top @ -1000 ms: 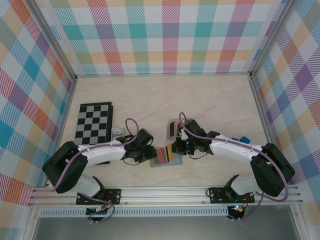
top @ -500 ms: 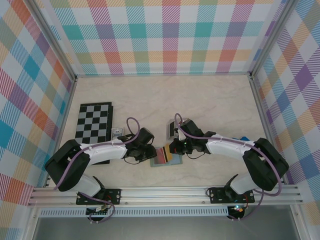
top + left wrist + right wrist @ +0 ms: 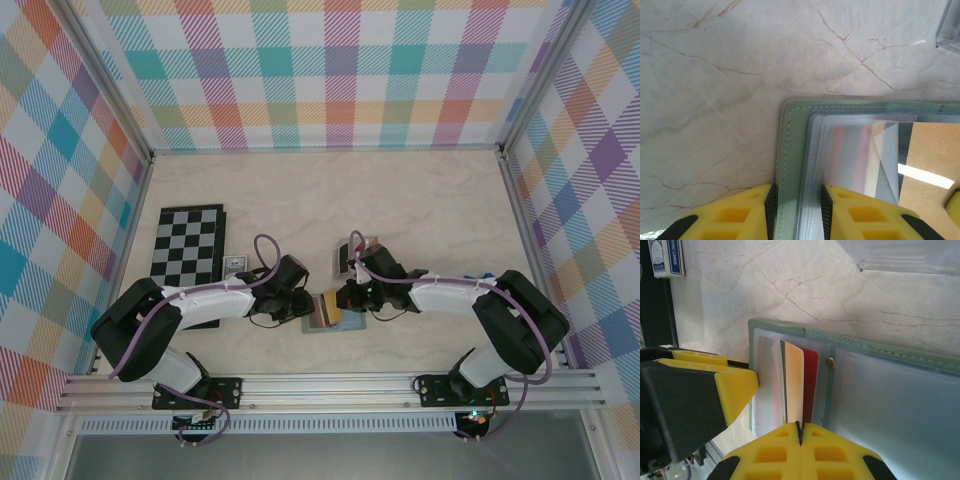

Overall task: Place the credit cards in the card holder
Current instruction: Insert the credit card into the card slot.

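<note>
The sage-green card holder [image 3: 322, 320] lies open between the two arms, its clear sleeves facing up. My left gripper [image 3: 797, 210] is partly open around the holder's green left edge [image 3: 792, 145] and sleeve stack. An orange-tan credit card [image 3: 794, 385] stands on edge, tilted into the sleeve, and my right gripper [image 3: 800, 432] is shut on its near end. A red credit card [image 3: 811, 380] stands tilted in the sleeve beside it. The left gripper's yellow finger [image 3: 735, 385] presses the holder's edge [image 3: 880, 355]. From above, the left gripper [image 3: 303, 303] and right gripper [image 3: 345, 297] almost meet over the holder.
A folded chessboard [image 3: 188, 245] lies at the left, with a small card box [image 3: 234, 264] beside it. A clear grey tray [image 3: 350, 255] holding dark cards sits just behind the right gripper. A blue object [image 3: 487, 277] lies by the right arm. Checked walls enclose the table.
The left jaws have narrowed onto the holder's edge. The right gripper has moved slightly left and down with the card, still over the holder's sleeve.
</note>
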Robot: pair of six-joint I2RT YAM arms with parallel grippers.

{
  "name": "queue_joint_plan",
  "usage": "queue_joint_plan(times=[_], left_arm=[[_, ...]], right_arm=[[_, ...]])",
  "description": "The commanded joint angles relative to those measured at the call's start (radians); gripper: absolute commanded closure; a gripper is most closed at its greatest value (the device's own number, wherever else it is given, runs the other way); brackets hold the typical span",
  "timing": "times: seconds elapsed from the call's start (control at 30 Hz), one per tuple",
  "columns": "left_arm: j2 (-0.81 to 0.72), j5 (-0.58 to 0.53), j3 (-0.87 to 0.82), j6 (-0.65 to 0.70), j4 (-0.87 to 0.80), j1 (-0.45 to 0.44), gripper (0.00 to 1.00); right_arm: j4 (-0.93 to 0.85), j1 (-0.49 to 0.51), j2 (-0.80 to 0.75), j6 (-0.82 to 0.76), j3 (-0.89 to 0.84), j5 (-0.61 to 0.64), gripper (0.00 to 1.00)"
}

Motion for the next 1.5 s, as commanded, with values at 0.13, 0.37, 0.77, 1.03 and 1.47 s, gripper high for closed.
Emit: queue_joint_plan(times=[0.13, 0.37, 0.77, 1.03, 1.47], left_arm=[[-0.014, -0.027, -0.017, -0.019, 0.002, 0.011, 0.68], [-0.026, -0.025, -0.045, -0.056, 0.053, 0.011, 0.68], [-0.105, -0.09, -0.049, -0.044, -0.022, 0.014, 0.65], [-0.066, -0.063, -0.055, -0.033, 0.005, 0.015, 0.67], [-0.023, -0.018, -0.063, -0.052, 0.078, 0.015, 0.71]], right_arm=[[0.049, 0.028, 0.038, 0.082, -0.017, 0.014, 0.95], [0.035, 0.073, 0.106, 0.107, 0.044, 0.014, 0.93], [-0.218, 0.075, 0.005, 0.063, 0.086, 0.158, 0.75], [-0.155, 0.077, 0.071, 0.053, 0.108, 0.075, 0.81], [-0.09, 0.099, 0.135, 0.032, 0.158, -0.026, 0.91]])
